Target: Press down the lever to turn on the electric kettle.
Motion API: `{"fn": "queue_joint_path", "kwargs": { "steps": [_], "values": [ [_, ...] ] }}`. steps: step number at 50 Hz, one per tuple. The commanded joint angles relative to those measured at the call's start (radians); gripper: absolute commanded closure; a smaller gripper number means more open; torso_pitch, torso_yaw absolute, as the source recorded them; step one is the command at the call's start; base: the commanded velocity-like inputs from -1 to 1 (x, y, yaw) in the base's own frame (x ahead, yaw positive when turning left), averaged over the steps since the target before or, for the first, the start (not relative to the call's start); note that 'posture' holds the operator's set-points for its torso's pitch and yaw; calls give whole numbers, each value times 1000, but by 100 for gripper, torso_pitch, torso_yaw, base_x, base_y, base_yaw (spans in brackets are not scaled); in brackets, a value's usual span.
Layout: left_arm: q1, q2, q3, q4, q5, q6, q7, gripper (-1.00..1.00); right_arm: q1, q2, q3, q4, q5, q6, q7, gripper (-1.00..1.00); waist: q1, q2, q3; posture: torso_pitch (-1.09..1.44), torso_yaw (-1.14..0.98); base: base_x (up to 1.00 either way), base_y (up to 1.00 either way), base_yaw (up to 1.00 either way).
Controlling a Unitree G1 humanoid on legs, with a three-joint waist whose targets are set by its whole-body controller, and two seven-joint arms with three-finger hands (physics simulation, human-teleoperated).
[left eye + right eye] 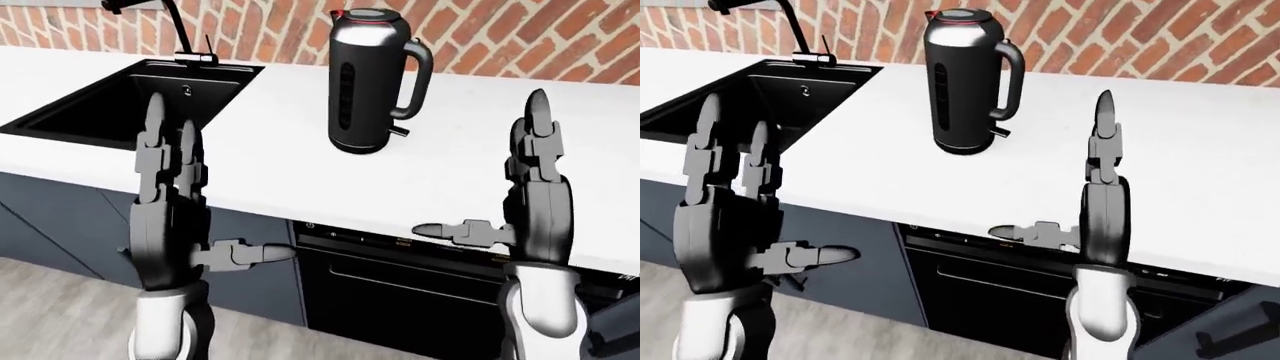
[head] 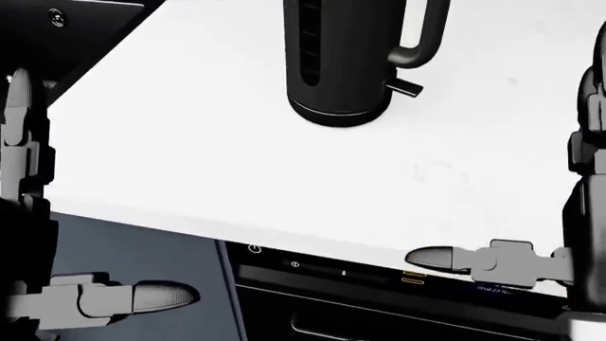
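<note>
A black electric kettle (image 1: pixel 368 82) with a red-trimmed lid stands upright on the white counter (image 1: pixel 262 161), its handle facing the view's right. Its small lever (image 1: pixel 400 131) sticks out under the handle near the base, and also shows in the head view (image 2: pixel 406 88). My left hand (image 1: pixel 215 184) is open and empty, fingers pointing up, thumb out to the right, low and to the left of the kettle. My right hand (image 1: pixel 480 161) is open and empty, fingers up, thumb pointing left, low and to the right of the kettle. Neither hand touches the kettle.
A black sink (image 1: pixel 125 97) with a dark faucet (image 1: pixel 172 26) is set in the counter at the left. A brick wall (image 1: pixel 500 30) runs behind it. Below the counter edge are dark cabinets (image 1: pixel 60 217) and a black oven (image 1: pixel 400 300).
</note>
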Motion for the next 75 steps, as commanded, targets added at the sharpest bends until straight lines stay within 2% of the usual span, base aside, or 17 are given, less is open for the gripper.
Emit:
{"fn": "queue_joint_path", "kwargs": {
  "steps": [1,7,9,11,12,13,14,19,22,24,25,33,35,37,38,44,75],
  "values": [
    [-11,-2,-3,-27,-2,-18,1,-100,-16,-10,-6,-33,-3,-13,-2,-100,-1,11,-18,0,0,20,-15,0],
    [-10,-2,-4,-22,-1,-23,1,-100,-30,-13,-10,-29,2,-5,0,-100,10,-25,-16,0,0,20,-10,0],
    [-12,-2,-4,-25,-2,-19,2,-100,-32,-14,-10,-32,6,-4,1,-100,13,-69,-9,0,0,19,0,0],
    [-13,-2,-3,-25,-2,-18,2,-100,-35,-15,-8,-32,10,0,3,-100,3,-147,-39,0,0,17,0,0],
    [-13,-2,-3,-25,-2,-18,2,-100,-37,-15,-7,-35,10,3,4,-100,-5,-94,-24,0,0,16,0,0],
    [-12,-2,-3,-28,-3,-17,2,-100,-40,-16,-8,-36,12,7,5,-100,-2,-113,-25,0,0,17,0,0],
    [-11,-2,-4,-26,-2,-19,2,-100,-42,-17,-10,-35,15,8,6,-100,-12,-109,-23,0,0,16,0,0],
    [-13,-2,-4,-24,-1,-20,3,-100,-45,-19,-6,-30,15,9,5,-100,-13,-62,-10,0,0,17,0,0],
    [-16,-2,-2,-24,-3,-16,3,-100,-51,-22,-9,-40,13,22,10,-100,-19,-18,-8,0,0,17,0,0],
    [-17,-2,-2,-24,-3,-16,4,-100,-55,-23,-8,-40,12,26,10,-100,-21,41,-28,0,0,18,0,0],
    [-17,-2,-2,-22,-3,-18,3,-100,-56,-24,-9,-40,12,27,11,-100,-14,21,-26,0,0,16,0,0],
    [-15,-2,-2,-13,-2,-27,3,-100,-80,-30,-11,-48,11,57,17,-100,2,-34,-15,0,0,17,0,0],
    [-16,-1,-1,-14,-3,-26,3,-100,-86,-31,-10,-53,10,68,17,-100,4,-65,-21,0,0,11,0,0],
    [-15,-1,-1,-14,-2,-28,3,-100,-92,-33,-11,-52,12,75,18,-100,7,-124,-28,0,0,5,0,0],
    [-15,-1,0,-15,-3,-26,3,-100,-93,-34,-9,-53,13,74,18,-100,9,-87,-29,0,0,0,0,0],
    [-15,-1,1,-20,-5,-21,4,-100,-124,-45,-26,-75,17,143,27,-100,-1,-58,-42,0,0,0,0,0],
    [-22,-1,2,-19,-5,-16,7,-100,-360,-128,-33,34,11,367,16,-100,6,-63,-34,0,0,0,0,0]
  ]
}}
